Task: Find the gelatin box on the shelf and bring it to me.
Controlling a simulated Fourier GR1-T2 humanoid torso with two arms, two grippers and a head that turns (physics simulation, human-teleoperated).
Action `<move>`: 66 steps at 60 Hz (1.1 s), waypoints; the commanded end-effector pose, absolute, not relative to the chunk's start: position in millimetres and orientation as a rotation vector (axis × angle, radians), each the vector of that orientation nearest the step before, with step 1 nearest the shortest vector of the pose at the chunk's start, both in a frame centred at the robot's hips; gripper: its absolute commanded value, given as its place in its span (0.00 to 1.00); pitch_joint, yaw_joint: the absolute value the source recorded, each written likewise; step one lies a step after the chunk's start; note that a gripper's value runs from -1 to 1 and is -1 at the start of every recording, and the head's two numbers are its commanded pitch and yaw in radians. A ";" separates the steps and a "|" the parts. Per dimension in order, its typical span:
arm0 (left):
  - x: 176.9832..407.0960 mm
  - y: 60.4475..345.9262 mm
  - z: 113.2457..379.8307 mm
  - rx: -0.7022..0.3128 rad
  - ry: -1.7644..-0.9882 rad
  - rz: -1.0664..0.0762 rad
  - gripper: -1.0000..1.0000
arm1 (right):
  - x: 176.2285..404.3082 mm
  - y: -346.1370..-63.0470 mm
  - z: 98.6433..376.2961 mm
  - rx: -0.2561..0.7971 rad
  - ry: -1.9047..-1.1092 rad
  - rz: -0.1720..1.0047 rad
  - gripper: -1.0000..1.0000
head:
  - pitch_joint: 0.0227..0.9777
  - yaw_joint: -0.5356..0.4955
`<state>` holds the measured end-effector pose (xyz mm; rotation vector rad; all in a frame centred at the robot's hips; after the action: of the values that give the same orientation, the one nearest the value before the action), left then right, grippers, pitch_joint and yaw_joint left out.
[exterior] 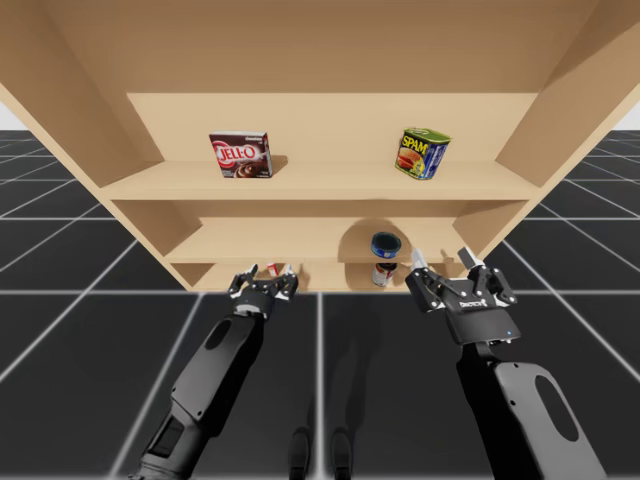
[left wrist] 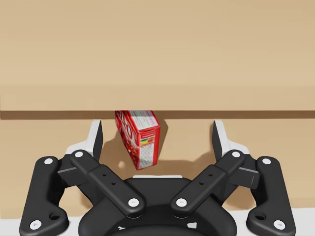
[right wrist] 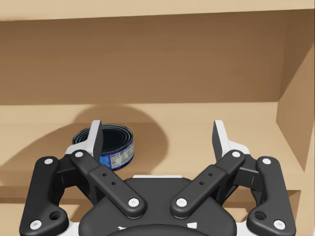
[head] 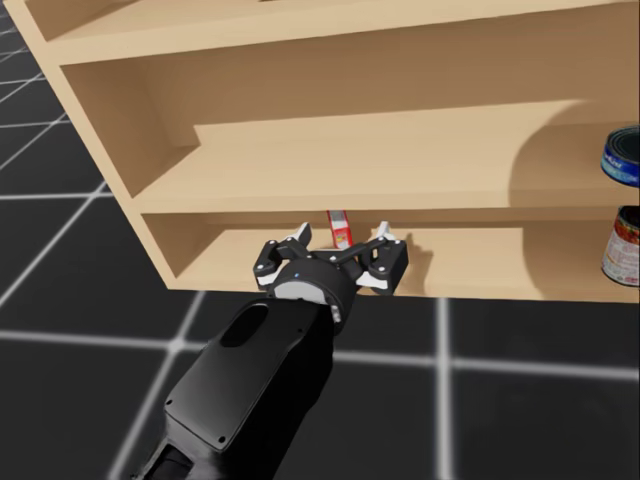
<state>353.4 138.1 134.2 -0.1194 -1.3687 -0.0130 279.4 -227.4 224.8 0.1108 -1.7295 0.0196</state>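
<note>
My left claw (left wrist: pixel 157 135) is right up front, fingers spread wide and holding nothing. Sitting in the gap just ahead of them is the small red box (left wrist: pixel 140 140), which I take to be the gelatin. It's on the bottom level of the shelf (exterior: pixel 320 190), tilted over on a lean, and neither finger touches it.

So I'd call this the line-up step: found it, squared up to it, grab not yet made. Next move as I see it is to ease in a little deeper so the pads sit on both sides of the box, then close gently. It's narrow and already leaning, so a bump from one finger could knock it flat. After that I'd pull it out from under the low board and bring it back.

My right claw (right wrist: pixel 157 135) is also wide open and idle, parked at the middle level with a flat blue can (right wrist: pixel 110 145) just ahead of it. There's a maroon box (exterior: pixel 240 155) up top, but the claw isn't going for that one.

Hard to make out:
- The board above cuts off the red box's top in the left wrist view.
- My claw covers its lower part in the head view.
- I can't tell whether it's propped against anything.
- The high view gives just a sliver of it.
</note>
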 end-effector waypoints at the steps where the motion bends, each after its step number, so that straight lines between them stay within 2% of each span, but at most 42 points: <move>1: 377.4 142.8 123.8 -0.091 -1.352 0.011 0.00 | 279.1 -228.4 225.1 0.115 -1.723 0.014 0.00 | 0.76 0.75; 15: 389.0 144.4 114.5 -0.094 -1.309 0.023 0.00 | 278.7 -229.5 225.6 0.118 -1.715 0.004 0.00 | 0.76 0.75; 18: 389.5 145.0 112.8 -0.093 -1.297 0.024 0.16 | 278.8 -229.8 225.7 0.118 -1.715 0.002 0.00 | 0.76 0.75; 19: 389.6 145.1 112.4 -0.092 -1.293 0.023 0.28 | 278.8 -229.9 225.7 0.119 -1.715 0.001 0.00 | 0.76 0.75; 20: 389.8 145.5 111.4 -0.086 -1.284 0.020 0.68 | 278.8 -230.1 225.7 0.118 -1.715 0.001 0.00 | 0.76 0.75; 21: 389.5 145.4 111.1 -0.093 -1.282 0.020 0.85 | 278.9 -230.2 225.7 0.117 -1.715 0.000 0.00 | 0.76 0.75; 22: 389.4 145.4 111.0 -0.098 -1.279 0.019 0.91 | 278.9 -230.3 225.8 0.117 -1.715 -0.001 0.00 | 0.76 0.75; 24: 388.0 144.9 110.2 -0.099 -1.273 0.010 0.97 | 278.9 -230.4 225.8 0.118 -1.713 -0.004 0.00 | 0.76 0.75; 31: 382.8 142.6 113.7 -0.109 -1.274 -0.011 1.00 | 278.6 -231.1 226.0 0.115 -1.711 -0.009 0.00 | 0.76 0.74; 38: 372.8 142.5 128.2 -0.114 -1.303 -0.041 1.00 | 278.7 -231.8 226.3 0.113 -1.712 -0.013 0.00 | 0.75 0.74; 49: 347.7 158.5 152.9 -0.076 -1.333 -0.151 1.00 | 278.8 -233.8 226.9 0.110 -1.715 -0.021 0.00 | 0.74 0.74; 66: 300.8 186.2 170.9 -0.078 -1.265 -0.260 1.00 | 278.3 -237.1 228.1 0.110 -1.710 -0.036 0.00 | 0.74 0.75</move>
<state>321.9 181.9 160.7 -0.0306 -1.2842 -0.1533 278.5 -235.4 227.7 0.1094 -1.7122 -0.0300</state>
